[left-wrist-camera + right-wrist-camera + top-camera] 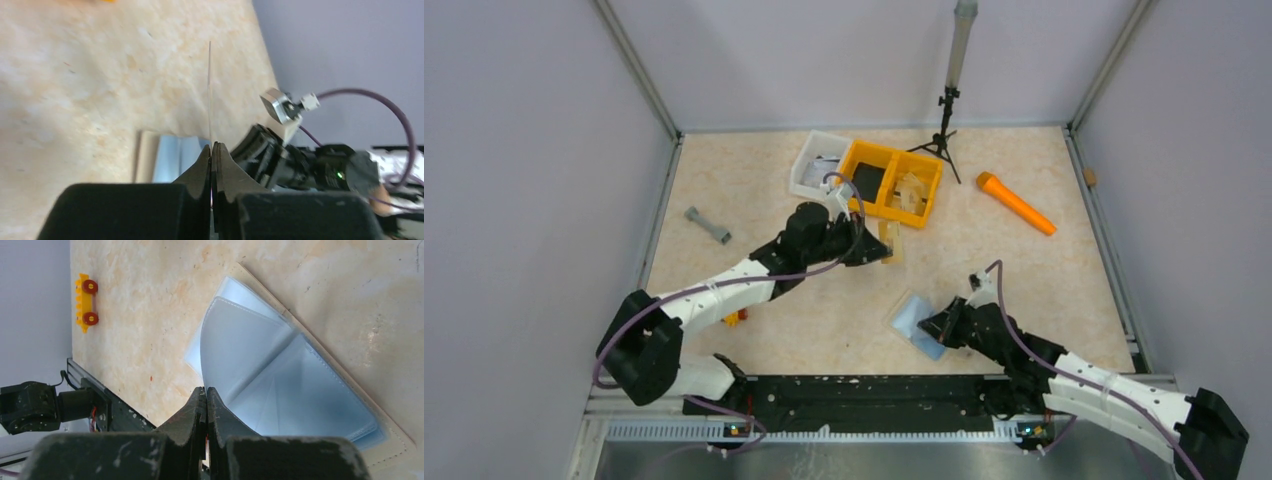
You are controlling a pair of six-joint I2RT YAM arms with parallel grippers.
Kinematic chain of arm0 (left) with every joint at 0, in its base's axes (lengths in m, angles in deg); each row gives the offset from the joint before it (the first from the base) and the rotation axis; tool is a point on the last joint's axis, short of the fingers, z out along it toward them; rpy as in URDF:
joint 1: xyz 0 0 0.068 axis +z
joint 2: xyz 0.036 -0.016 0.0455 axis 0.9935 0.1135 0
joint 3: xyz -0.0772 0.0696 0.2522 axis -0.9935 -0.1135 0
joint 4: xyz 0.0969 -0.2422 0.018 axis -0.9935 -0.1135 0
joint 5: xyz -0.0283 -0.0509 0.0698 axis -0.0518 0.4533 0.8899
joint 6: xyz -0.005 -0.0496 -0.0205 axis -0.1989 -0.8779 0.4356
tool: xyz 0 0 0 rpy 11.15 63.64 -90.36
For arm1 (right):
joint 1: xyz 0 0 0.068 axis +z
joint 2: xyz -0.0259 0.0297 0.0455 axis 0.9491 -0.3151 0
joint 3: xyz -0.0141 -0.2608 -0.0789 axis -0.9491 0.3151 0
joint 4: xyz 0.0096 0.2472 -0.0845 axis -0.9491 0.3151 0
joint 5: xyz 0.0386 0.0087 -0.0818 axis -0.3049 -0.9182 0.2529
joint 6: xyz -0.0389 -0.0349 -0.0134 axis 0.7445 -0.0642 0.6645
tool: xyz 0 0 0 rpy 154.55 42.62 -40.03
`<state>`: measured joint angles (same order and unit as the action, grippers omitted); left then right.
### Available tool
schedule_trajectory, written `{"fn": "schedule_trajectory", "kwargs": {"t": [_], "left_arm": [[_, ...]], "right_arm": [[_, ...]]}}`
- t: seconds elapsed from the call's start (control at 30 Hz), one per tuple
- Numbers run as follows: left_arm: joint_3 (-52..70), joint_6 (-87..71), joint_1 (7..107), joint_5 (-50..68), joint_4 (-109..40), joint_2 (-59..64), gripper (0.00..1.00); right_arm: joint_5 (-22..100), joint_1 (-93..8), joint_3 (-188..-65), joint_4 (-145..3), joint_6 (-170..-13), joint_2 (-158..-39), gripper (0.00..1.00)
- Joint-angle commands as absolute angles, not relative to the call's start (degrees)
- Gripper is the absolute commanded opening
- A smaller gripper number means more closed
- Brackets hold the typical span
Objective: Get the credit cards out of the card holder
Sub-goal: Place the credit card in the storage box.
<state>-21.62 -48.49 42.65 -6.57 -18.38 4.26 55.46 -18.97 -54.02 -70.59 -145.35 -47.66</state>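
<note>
The card holder (910,318) lies open on the table, tan outside with blue-grey clear sleeves (280,385) inside. My right gripper (206,390) is shut on the edge of one sleeve, which curls up from the jaws. In the top view that gripper (931,325) sits at the holder's near right side. My left gripper (212,146) is shut on a thin credit card (210,90), seen edge-on as a pale line. It holds the card (891,243) above the table, behind the holder (170,157).
A yellow bin (894,180) and a white bin (816,165) stand at the back, close behind the left gripper (879,250). An orange stick (1017,203), a grey dumbbell (708,225), a tripod (944,130) and a yellow toy piece (85,302) are around.
</note>
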Motion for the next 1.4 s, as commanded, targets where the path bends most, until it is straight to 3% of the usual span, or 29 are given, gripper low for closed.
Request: {"fn": "schedule_trajectory", "kwargs": {"t": [0.0,0.23,0.37,0.5,0.77,1.1,1.37], "left_arm": [[-9.7,-33.9,43.1,7.2,-43.9,9.1,0.00],[17.0,-15.8,41.9,16.4,-61.4,27.2,0.00],[26.1,0.6,40.3,25.0,-63.1,31.2,0.00],[28.2,15.5,40.1,27.1,-57.7,31.2,0.00],[26.0,52.0,40.3,14.7,-48.0,32.9,0.00],[33.7,67.0,42.6,14.5,-44.4,44.2,0.00],[40.4,68.9,42.5,16.4,-44.7,51.0,0.00]], "right_arm": [[56.2,-19.5,-56.3,-73.2,-142.3,-47.8,0.00],[57.0,-19.5,-57.9,-71.5,-138.8,-47.5,0.00],[57.2,-19.5,-58.2,-71.5,-137.9,-47.1,0.00],[57.2,-19.5,-58.5,-71.5,-137.1,-46.8,0.00],[56.8,-19.5,-58.6,-71.5,-137.0,-46.6,0.00],[56.7,-19.5,-58.0,-68.7,-137.7,-44.2,0.00],[56.7,-19.4,-57.5,-68.5,-138.6,-43.7,0.00]]}}
